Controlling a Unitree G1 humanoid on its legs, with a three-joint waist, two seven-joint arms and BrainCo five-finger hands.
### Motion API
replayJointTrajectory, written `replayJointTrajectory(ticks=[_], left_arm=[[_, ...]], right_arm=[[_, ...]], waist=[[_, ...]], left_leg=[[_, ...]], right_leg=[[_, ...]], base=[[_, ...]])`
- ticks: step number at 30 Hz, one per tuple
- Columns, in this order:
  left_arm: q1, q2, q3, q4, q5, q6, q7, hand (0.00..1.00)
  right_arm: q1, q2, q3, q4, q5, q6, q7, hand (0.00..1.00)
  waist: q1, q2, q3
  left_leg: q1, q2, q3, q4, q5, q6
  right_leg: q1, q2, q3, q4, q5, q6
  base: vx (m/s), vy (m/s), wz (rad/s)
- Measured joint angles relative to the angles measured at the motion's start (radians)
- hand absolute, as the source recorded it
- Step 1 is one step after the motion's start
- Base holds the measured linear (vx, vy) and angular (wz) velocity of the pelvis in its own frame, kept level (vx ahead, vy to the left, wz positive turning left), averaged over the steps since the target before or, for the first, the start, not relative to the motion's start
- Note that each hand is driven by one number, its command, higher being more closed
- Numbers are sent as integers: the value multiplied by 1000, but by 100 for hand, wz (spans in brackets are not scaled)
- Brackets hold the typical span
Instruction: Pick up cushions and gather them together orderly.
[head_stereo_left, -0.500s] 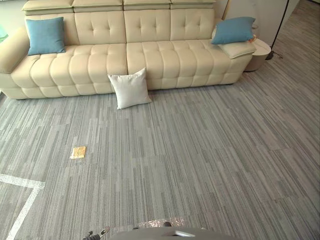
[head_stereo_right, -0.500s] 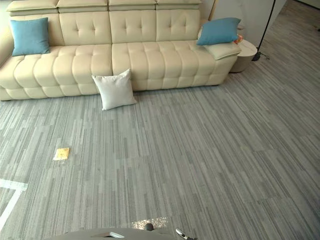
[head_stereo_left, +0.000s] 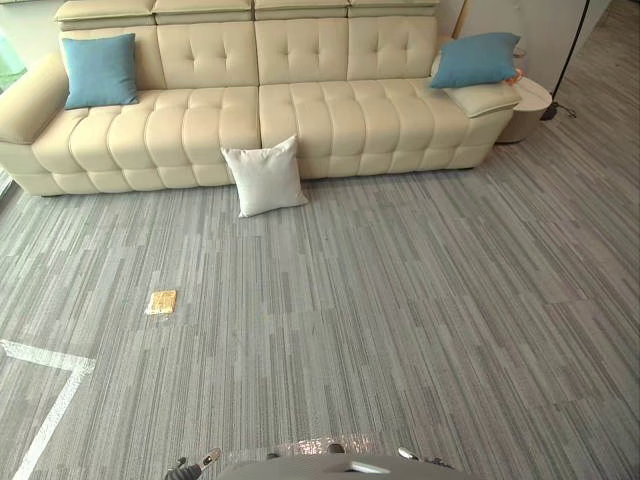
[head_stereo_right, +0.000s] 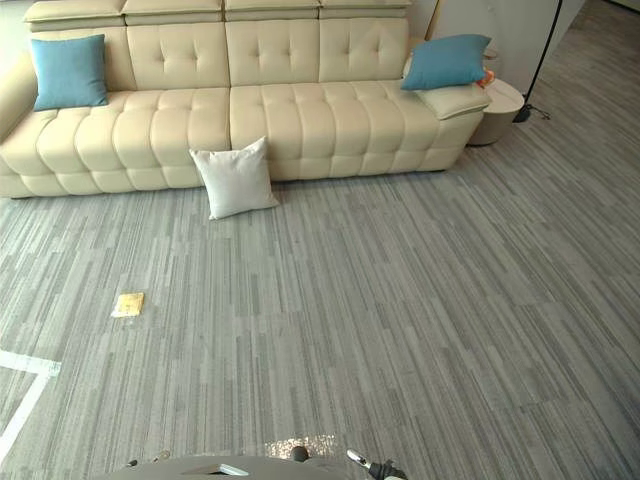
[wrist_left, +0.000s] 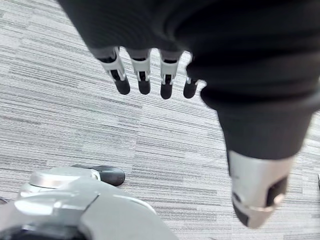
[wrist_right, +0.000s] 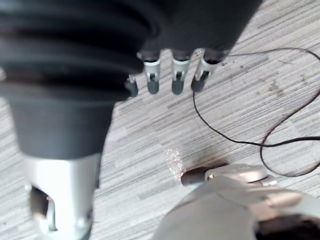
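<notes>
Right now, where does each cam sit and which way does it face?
Left eye view: head, facing forward and down at the sofa, white cushion on the carpet, left blue cushion, right blue cushion.
Right eye view: beside it, same facing, sharing that scene.
Left wrist view: left wrist, down past the open left hand at carpet.
Right wrist view: right wrist, down past the open right hand at carpet.

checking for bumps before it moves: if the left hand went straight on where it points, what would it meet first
The carpet, most likely. The left hand hangs open, its fingers pointing down at it, with nothing between them in the wrist view. How far off the carpet lies is unclear.
</notes>
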Motion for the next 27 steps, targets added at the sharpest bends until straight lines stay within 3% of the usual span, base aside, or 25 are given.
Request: replayJointTrajectory(ticks=[19, 27], left_arm=[[-11, 3, 2, -1, 25, -4, 1, 0], [-21, 3, 10, -9, 17, -5, 1, 0]], right_arm=[[10, 5, 7, -10, 22, -7, -1, 0], [22, 14, -1, -24, 24, -7, -2, 0]], waist=[[9, -8, 15], [29, -17, 19]], left_leg=[[-8, 1, 18, -19, 6, -4], [-34, 9, 48, -18, 2, -7]], right_leg=[[-3, 2, 9, -19, 7, 1], [-37, 10, 34, -20, 15, -3]], base=[[-15, 1, -2], [-17, -8, -10]])
